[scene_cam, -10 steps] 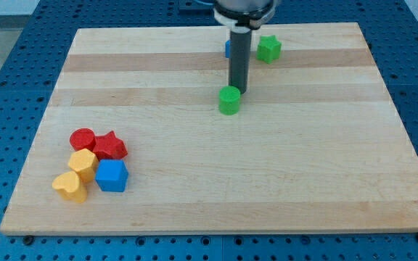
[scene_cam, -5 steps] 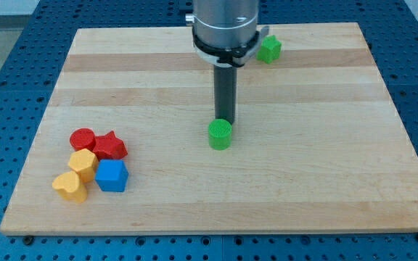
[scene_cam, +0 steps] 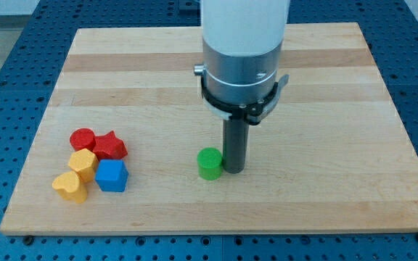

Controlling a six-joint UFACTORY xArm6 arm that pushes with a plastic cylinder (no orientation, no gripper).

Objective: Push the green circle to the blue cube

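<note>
**Green circle beside the rod, blue cube off at nine o'clock**

Near the board's centre, a little toward the view's bottom, sits the green circle (scene_cam: 210,164), a short upright cylinder resting on the wooden board (scene_cam: 325,196). My tip (scene_cam: 234,171) stands at its three o'clock side, touching it or so nearly that no gap can be made out. The rod has no fingers to open or clench: it is a plain dark shaft, grasping nothing, and only its side meets the block.

From the green circle, the blue cube (scene_cam: 112,175) lies at about nine o'clock, well apart, with bare wood between the two. The cube belongs to a tight cluster near the board's left edge. At the cube's twelve o'clock is the red star (scene_cam: 110,146), just beside it. At the star's nine o'clock is the red circle (scene_cam: 83,138), touching or nearly touching it. A yellow block (scene_cam: 83,163), roughly hexagonal, sits at the cube's ten o'clock, and a yellow heart (scene_cam: 70,186) lies at the cube's eight o'clock.

Above the rod, the arm's pale cylindrical body (scene_cam: 244,43) hides the board's top centre.
</note>
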